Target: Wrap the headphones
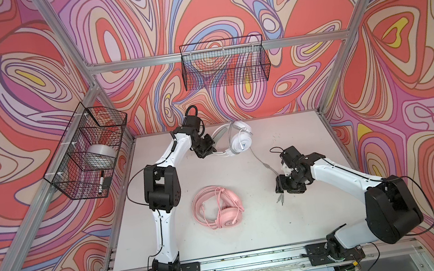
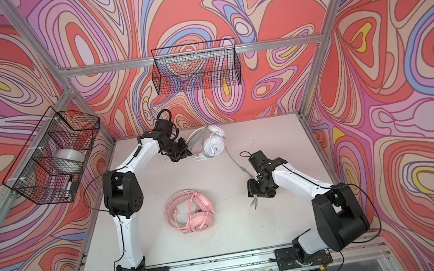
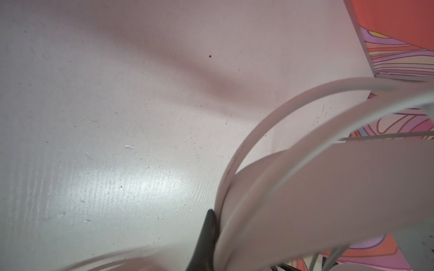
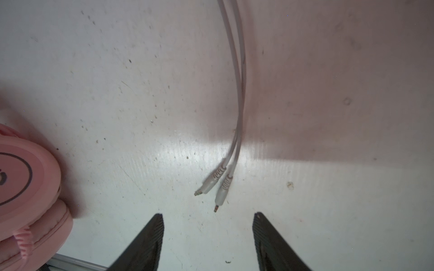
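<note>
Swirl-patterned walls enclose a white worktop (image 1: pixel 295 226). In both top views the white headset (image 1: pixel 236 139) sits near the back wall, its grey cable (image 1: pixel 262 161) trailing toward the right arm (image 1: pixel 339 173). The pink headset (image 1: pixel 220 207) lies mid-worktop with its cable looped over it. The left wrist view shows the left jaws closed on the white headband (image 3: pixel 305 187), one dark finger (image 3: pixel 206 234) against it. The right wrist view shows the right jaws parted and empty, with the cable's two plugs (image 4: pixel 216 185) on the worktop just ahead.
</note>
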Robot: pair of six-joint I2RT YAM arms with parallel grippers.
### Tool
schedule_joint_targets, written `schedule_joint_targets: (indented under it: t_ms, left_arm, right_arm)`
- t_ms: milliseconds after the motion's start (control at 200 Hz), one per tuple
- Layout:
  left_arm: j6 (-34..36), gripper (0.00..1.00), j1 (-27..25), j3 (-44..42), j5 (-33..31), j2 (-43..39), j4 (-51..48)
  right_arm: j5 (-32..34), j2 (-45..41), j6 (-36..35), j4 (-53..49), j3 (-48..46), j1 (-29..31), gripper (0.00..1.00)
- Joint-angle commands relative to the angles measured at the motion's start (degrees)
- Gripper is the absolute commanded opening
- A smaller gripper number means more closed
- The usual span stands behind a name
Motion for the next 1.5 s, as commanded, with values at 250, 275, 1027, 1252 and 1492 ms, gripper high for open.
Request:
schedule_joint_targets:
  t_ms: [250, 275, 1027, 1252, 1492]
  left_arm:
    - [-0.62, 0.0, -0.13, -2.31, 1.26, -1.63, 2.65]
    - [-0.54, 0.0, -0.14, -2.38, 1.22, -1.72, 2.66]
    - [-0.87, 0.0, -0.14, -3.71, 1.08, -2.24, 3.37]
    - [-1.41, 0.0, -0.14, -3.48, 0.79, -2.37, 3.37]
    - [-2.62, 0.0, -0.14, -3.24, -0.21, -2.73, 3.53]
  right_arm:
    - [3.75, 2.69, 11.6, 8.25, -4.55, 1.0, 0.58]
    - [3.72, 2.91, 11.93, 8.7, -4.63, 0.97, 0.58]
    - [5.26, 10.85, 6.69, 5.16, -6.09, 2.14, 0.14]
    - [5.28, 9.38, 4.24, 3.81, -5.5, 2.31, 0.0]
    - [1.44, 3.84, -4.56, 1.98, -2.08, 2.88, 0.0]
